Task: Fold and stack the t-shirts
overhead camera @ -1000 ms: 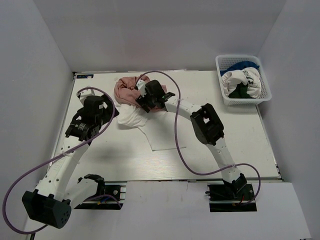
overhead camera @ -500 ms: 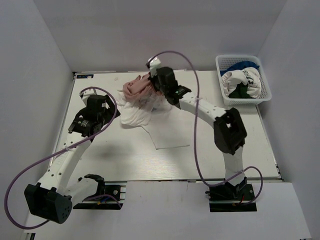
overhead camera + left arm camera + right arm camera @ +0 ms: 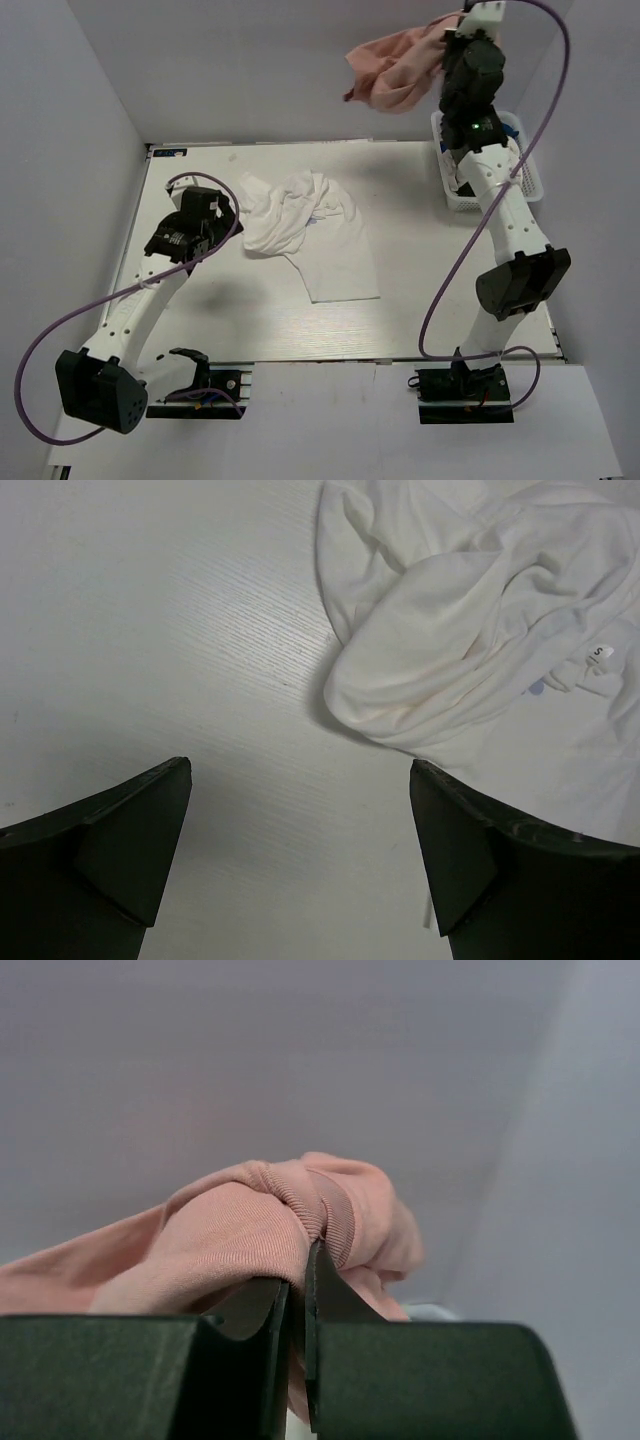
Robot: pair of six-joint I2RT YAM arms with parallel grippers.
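Holds pink t-shirt (image 3: pixel 395 70) aloft in clamped right tool (image 3: pixel 297 1280).
Hovers left tool (image 3: pixel 300 775) agape over worktop (image 3: pixel 150 610), beside white t-shirt's (image 3: pixel 470 650) edge.

Top cam overlooks table (image 3: pixel 250 310); L wrist close on same white tee (image 3: pixel 480 660); R wrist faces wall (image 3: pixel 250 1060).
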